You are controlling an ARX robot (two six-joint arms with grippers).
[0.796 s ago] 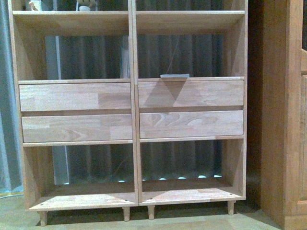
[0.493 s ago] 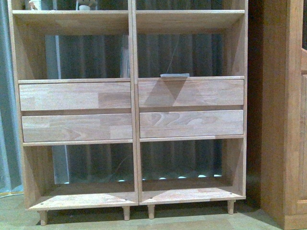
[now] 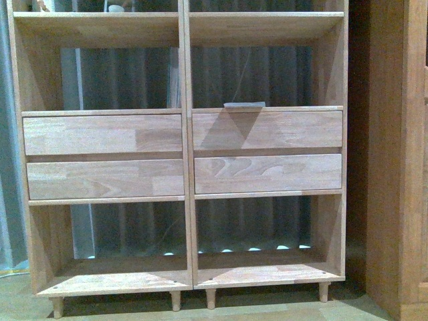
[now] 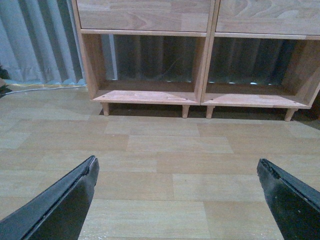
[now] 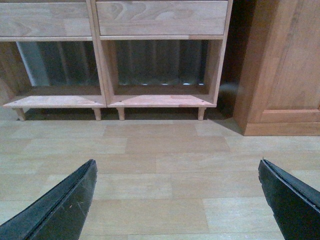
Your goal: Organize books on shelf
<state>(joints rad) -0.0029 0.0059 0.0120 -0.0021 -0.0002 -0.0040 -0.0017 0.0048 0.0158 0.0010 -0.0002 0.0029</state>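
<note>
The light-wood shelf [image 3: 186, 154] fills the front view, with four drawer fronts across its middle and open bays above and below. A thin flat greyish thing, maybe a book [image 3: 244, 104], lies on the board above the upper right drawer. No teal books show. Neither arm shows in the front view. My left gripper [image 4: 176, 161] is open and empty over the floor, facing the shelf's bottom bays [image 4: 200, 97]. My right gripper [image 5: 177, 162] is open and empty over the floor before the right bottom bay [image 5: 160, 100].
An orange-toned wooden cabinet [image 3: 401, 160] stands right of the shelf, also in the right wrist view [image 5: 285, 65]. Grey curtains [image 4: 40, 45] hang behind and to the left. Small objects [image 3: 117, 8] sit on the top board. Wood-pattern floor [image 5: 160, 150] lies between me and the shelf.
The shelf looks slightly larger and spreads a little wider in the front view, so the view has drawn a bit closer. Nothing on the shelf has moved.
</note>
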